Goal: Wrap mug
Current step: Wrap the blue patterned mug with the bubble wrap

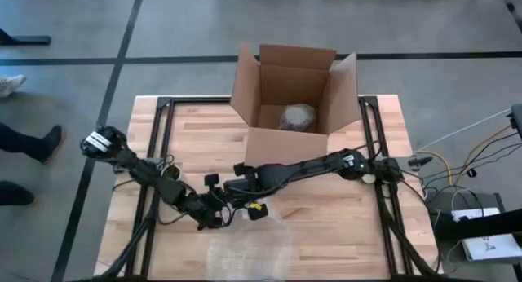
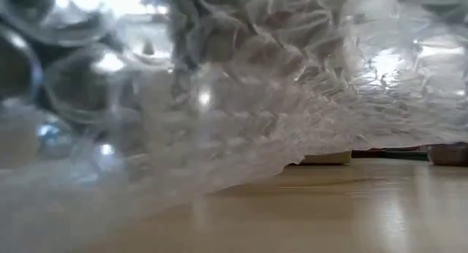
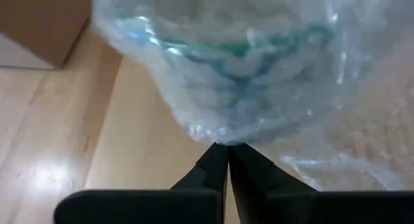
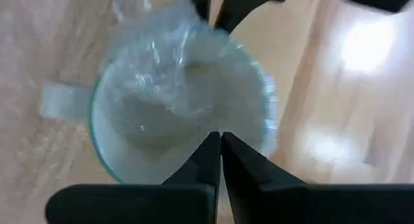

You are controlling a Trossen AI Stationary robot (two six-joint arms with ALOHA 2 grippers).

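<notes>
While both arms meet at the table's (image 1: 326, 233) near middle, I see my left gripper (image 3: 227, 146) pinched closed on the bubble wrap (image 3: 259, 68) at the mug (image 4: 181, 107), and my right gripper (image 4: 220, 136) closed over the mug's mouth. Beyond stands an open box (image 1: 289, 86).

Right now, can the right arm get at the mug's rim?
Probably yes. The right gripper, fingers together, hangs right over the mug; only bubble wrap tucked into its mouth lies between. The left gripper, also shut, pinches wrap alongside.
</notes>
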